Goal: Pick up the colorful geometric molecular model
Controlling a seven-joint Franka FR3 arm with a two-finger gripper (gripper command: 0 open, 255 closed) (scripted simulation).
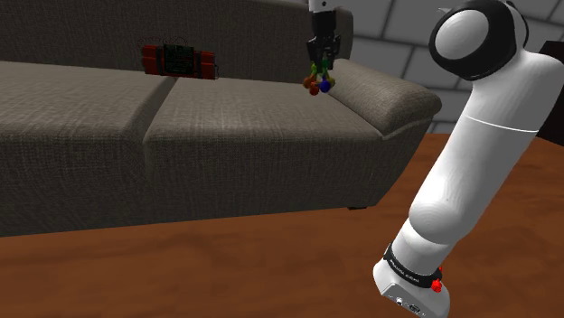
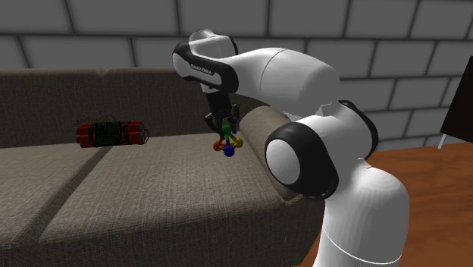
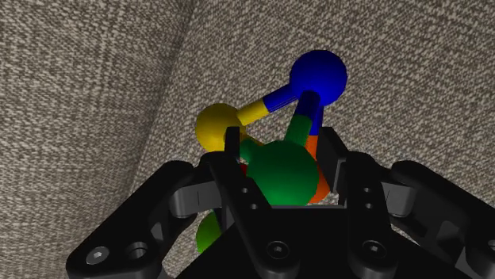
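white arm (image 2: 303, 83) reaching out, wrist down | black gripper (image 1: 319, 65) clamped on multicoloured ball-and-stick molecular model (image 3: 317, 75) | over grey fabric sofa (image 1: 226, 117)

Long grey-brown sofa in coarse woven fabric (image 1: 271, 172) is standing on a reddish-brown wooden floor (image 1: 226, 271). 2 seat cushions (image 1: 253, 113) are showing, w/ a seam running btwn them front to back. A tall backrest (image 1: 90, 32) in the same fabric is rising behind. 1 padded armrest (image 1: 398, 104) is closing off the end at the shoulder view's right, and 1 dark foot (image 1: 357, 207) is peeking out under that front corner. 1 bundle of red cylinders w/ dark straps and a green-and-black block at its middle (image 1: 179, 60) is lying on its side on the seat. It is sitting far back by the backrest, near the seam's rear end, well apart from the armrest.
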